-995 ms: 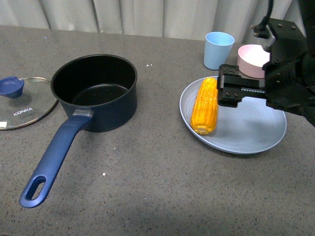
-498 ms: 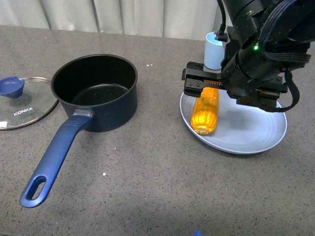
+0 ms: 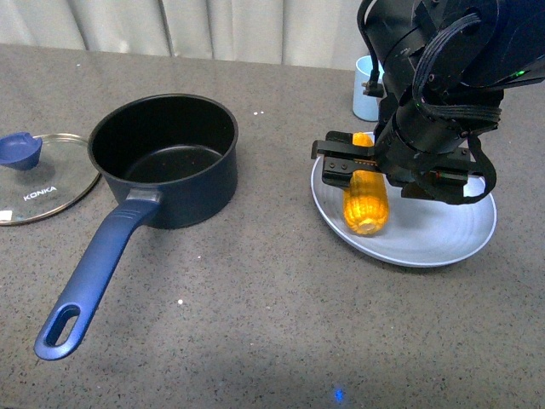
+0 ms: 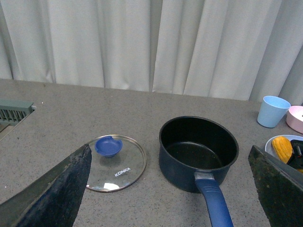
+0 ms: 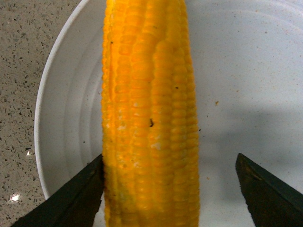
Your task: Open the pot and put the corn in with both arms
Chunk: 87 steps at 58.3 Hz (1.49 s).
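The dark blue pot [image 3: 166, 158] stands open at the left, its long handle [image 3: 94, 273] pointing toward me. Its glass lid [image 3: 38, 175], marked KONKA, lies flat on the table to the pot's left. The corn [image 3: 366, 200] lies on a blue-grey plate [image 3: 443, 230]. My right gripper [image 3: 353, 162] is open and low over the corn. In the right wrist view it [image 5: 168, 179] straddles the corn [image 5: 149, 118], with one finger [image 5: 71, 194] against the cob's side and the other apart. My left gripper [image 4: 169, 156] is open and empty, held high, facing the pot [image 4: 199, 149] and lid [image 4: 111, 156].
A light blue cup [image 3: 368, 81] stands behind the plate, partly hidden by my right arm. In the left wrist view the cup [image 4: 273, 111] and a pink bowl [image 4: 296, 118] stand at the far right. White curtains hang behind the grey table [image 3: 255, 324].
My right arm has swung left from beside the plate and come down over the corn, its open gripper now straddling the cob. The corn has shifted slightly on the plate.
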Motion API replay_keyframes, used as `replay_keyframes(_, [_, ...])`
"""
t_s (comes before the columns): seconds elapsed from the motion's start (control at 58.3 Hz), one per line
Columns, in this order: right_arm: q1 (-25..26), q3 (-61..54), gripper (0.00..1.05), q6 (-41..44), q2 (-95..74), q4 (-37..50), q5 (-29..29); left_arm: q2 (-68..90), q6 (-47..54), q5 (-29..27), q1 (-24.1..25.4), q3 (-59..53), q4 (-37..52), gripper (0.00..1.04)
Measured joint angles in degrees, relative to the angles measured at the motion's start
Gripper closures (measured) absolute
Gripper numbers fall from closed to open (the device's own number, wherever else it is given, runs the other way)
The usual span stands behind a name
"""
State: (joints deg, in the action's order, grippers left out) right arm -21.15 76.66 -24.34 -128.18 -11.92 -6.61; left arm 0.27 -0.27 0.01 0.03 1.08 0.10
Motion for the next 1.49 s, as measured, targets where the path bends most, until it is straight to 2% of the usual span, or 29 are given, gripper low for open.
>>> replay_keyframes(0.086, [0.00,0.00,0.40,-0.13,0.02,0.00,0.13,0.00,0.00,0.00,0.00,0.00,0.00,0.07])
replay_keyframes(0.154, [0.00,0.00,0.54,-0.42,0.00,-0.02,0.57,0.00,0.00,0.00,0.00,0.00,0.00,0.07])
replay_keyframes(0.292, [0.07,0.09,0.70,0.17,0.02,-0.26,-0.09,0.00,0.00,0.00,0.00,0.00,0.00,0.07])
replay_keyframes(0.48, [0.07,-1.92,0.82,3.58,2.58,2.25,-0.55,0.00,0.00,0.00,0.00,0.00,0.00,0.07])
replay_keyframes(0.583, [-0.09,-3.78,0.85,6.64,5.97,5.25,1.62,0.00,0.00,0.00,0.00,0.00,0.00,0.07])
replay_keyframes(0.669, [-0.90,-4.11,0.87,10.54,10.25,6.95,5.95,0.00,0.00,0.00,0.00,0.00,0.00,0.07])
replay_keyframes(0.755, [-3.23,-2.27,0.88,15.78,12.72,5.31,11.43,0.00,0.00,0.00,0.00,0.00,0.00,0.07])
replay_keyframes(0.875, [-6.69,1.57,0.89,19.74,11.76,3.08,14.12,0.00,0.00,0.00,0.00,0.00,0.00,0.07])
replay_keyframes(1.15, [-12.94,14.91,0.90,21.11,4.37,-2.93,16.20,0.00,0.00,0.00,0.00,0.00,0.00,0.07])
replay_keyframes(1.493, [-15.74,26.38,0.91,19.98,-5.07,-8.98,15.72,0.00,0.00,0.00,0.00,0.00,0.00,0.07])
